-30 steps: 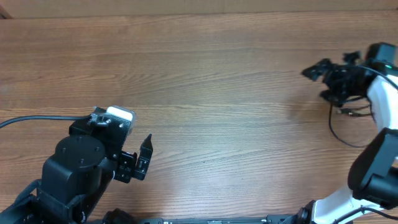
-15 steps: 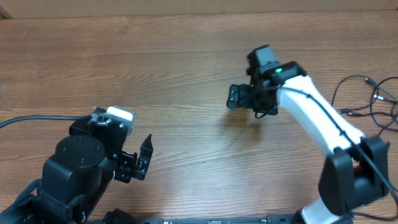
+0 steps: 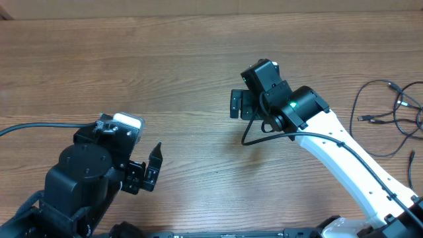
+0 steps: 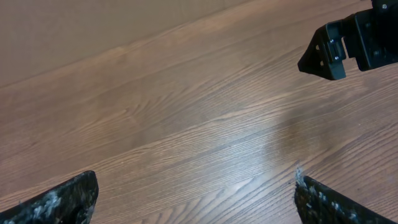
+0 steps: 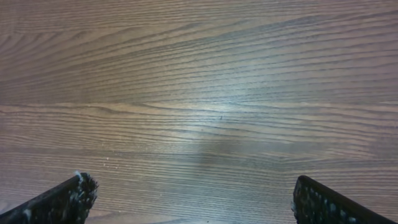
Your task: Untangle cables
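The cables [image 3: 373, 119] are thin black cords lying in loose loops at the far right edge of the table, with small plug ends showing. My right gripper [image 3: 239, 106] hovers over the middle of the table, well left of them, open and holding nothing. In the right wrist view its fingers [image 5: 62, 202] stand wide apart over plain wood, and the right gripper [image 5: 193, 202] has nothing between them. My left gripper [image 3: 151, 168] sits at the lower left, open and empty. In the left wrist view, the left gripper [image 4: 196, 205] faces bare wood, and the right gripper [image 4: 348, 46] shows at the top right.
The wooden table [image 3: 165, 73] fills the overhead view. A thicker black cable [image 3: 26, 127] runs to the left arm from the left edge. The right arm's own cable [image 3: 248, 135] hangs in a loop below its wrist.
My right arm has swung from the far right, by the cables, to the table's middle. The cables stay at the right edge. The left arm has not moved.
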